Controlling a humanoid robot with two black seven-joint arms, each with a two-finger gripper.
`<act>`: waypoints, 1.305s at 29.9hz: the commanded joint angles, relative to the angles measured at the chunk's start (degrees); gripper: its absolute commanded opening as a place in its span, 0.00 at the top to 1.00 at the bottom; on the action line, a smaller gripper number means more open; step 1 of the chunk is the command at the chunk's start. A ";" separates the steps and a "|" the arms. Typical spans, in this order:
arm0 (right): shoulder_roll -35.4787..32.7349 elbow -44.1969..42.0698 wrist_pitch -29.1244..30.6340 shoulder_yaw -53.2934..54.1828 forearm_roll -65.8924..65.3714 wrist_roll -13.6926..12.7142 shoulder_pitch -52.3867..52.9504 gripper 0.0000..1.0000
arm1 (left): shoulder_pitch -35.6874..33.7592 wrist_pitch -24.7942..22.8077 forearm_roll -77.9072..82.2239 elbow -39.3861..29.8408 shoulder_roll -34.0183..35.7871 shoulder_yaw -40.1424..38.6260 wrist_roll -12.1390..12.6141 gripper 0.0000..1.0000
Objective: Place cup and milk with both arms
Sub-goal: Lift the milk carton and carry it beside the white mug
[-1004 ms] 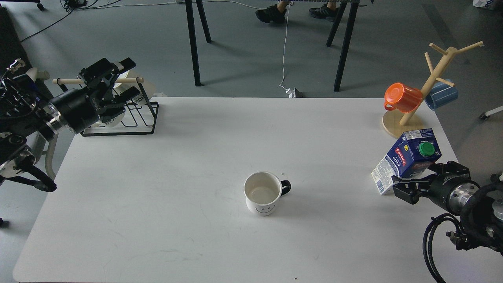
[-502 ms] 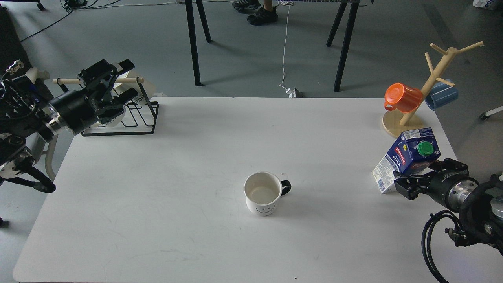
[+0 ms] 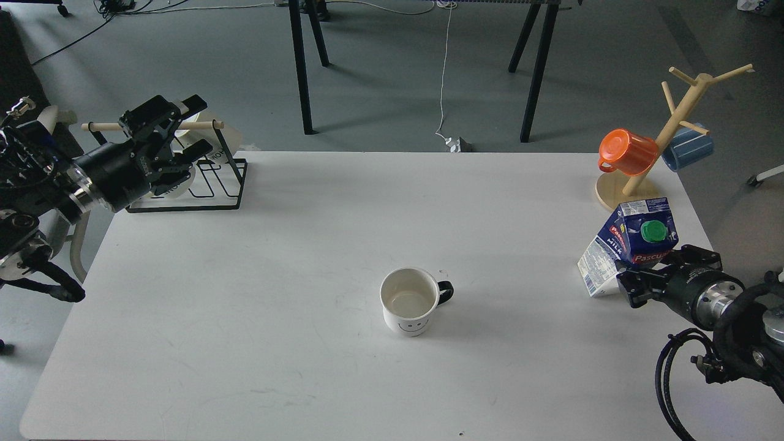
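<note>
- Since a second ago the milk carton (image 3: 634,245) has been turned and shifted a little toward the back of the table; its green cap (image 3: 653,231) now sits further left in view, and the red label faces more toward me.
- The right gripper (image 3: 652,275) has followed it in, and its fingers are closed on the carton's lower near side, pinching it.
- The carton leans, its white bottom end pointing left and down, near the right edge of the white table (image 3: 306,245), just in front of the wooden mug tree (image 3: 667,131).
- An orange mug (image 3: 626,151) and a blue mug (image 3: 689,147) hang on that tree.
- The cup (image 3: 411,300), white with a smiley face and a small black handle pointing right, stands upright near the middle of the table, well apart from both arms; it has not shifted.
- The left gripper (image 3: 177,131) hovers at the back left corner over the black wire rack (image 3: 202,184), fingers spread and holding nothing; it has barely drifted left.
</note>
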 commanded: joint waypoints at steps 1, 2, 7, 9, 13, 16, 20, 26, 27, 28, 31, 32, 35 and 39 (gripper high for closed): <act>-0.08 1.28 0.36 0.00 0.04 -0.26 0.09 0.46 | 0.03 0.00 0.00 0.14 -0.62 0.01 0.00 0.01; -0.43 1.81 0.62 0.00 0.04 -0.26 0.01 0.46 | 0.03 0.00 0.09 0.23 -0.97 0.01 0.00 0.01; -1.83 5.67 1.85 -2.45 -0.05 -0.44 -0.70 0.46 | 0.03 0.00 0.09 0.23 -1.24 0.10 0.00 0.01; -3.06 8.30 2.55 -3.86 0.04 -0.44 -0.87 0.46 | 0.03 0.00 0.17 0.23 -1.24 0.10 0.00 0.01; -3.15 12.18 3.52 -5.27 0.04 -0.44 -2.63 0.46 | 0.03 0.00 0.26 0.23 -1.24 0.97 0.00 0.01; -3.07 13.67 5.10 -6.85 0.04 -0.44 -2.98 0.46 | 0.03 0.00 0.26 0.23 -1.24 1.50 0.00 0.01; -2.36 15.35 7.29 -9.22 -0.05 -0.35 -3.86 0.46 | 0.03 0.00 0.35 0.23 -1.24 1.50 0.00 0.01; 2.11 15.53 9.50 -11.25 -2.50 0.26 -4.30 0.45 | 0.03 0.00 0.35 0.23 -1.59 1.50 0.00 0.01; 2.90 15.44 9.50 -11.25 -3.03 0.35 -4.39 0.45 | 0.03 0.00 0.35 0.23 -1.67 1.50 0.00 0.01; 3.96 15.44 9.50 -11.34 -3.30 0.44 -4.82 0.45 | 0.03 0.00 0.35 0.23 -1.59 1.50 0.00 0.01; 6.60 15.35 9.50 -11.51 -3.82 1.40 -6.15 0.45 | 0.03 0.00 0.35 0.23 -1.59 1.50 0.00 0.01; 7.12 15.26 9.50 -11.51 -4.26 1.75 -6.32 0.44 | 0.03 0.00 0.35 0.23 -1.59 1.50 0.00 0.01; 9.32 15.09 9.41 -11.51 -4.62 3.25 -6.76 0.44 | 0.03 0.00 0.35 0.23 -1.59 1.50 0.00 0.01; 12.22 14.91 9.33 -11.07 -6.19 4.92 -7.81 0.44 | 0.03 0.00 0.35 0.23 -1.59 1.59 0.00 0.01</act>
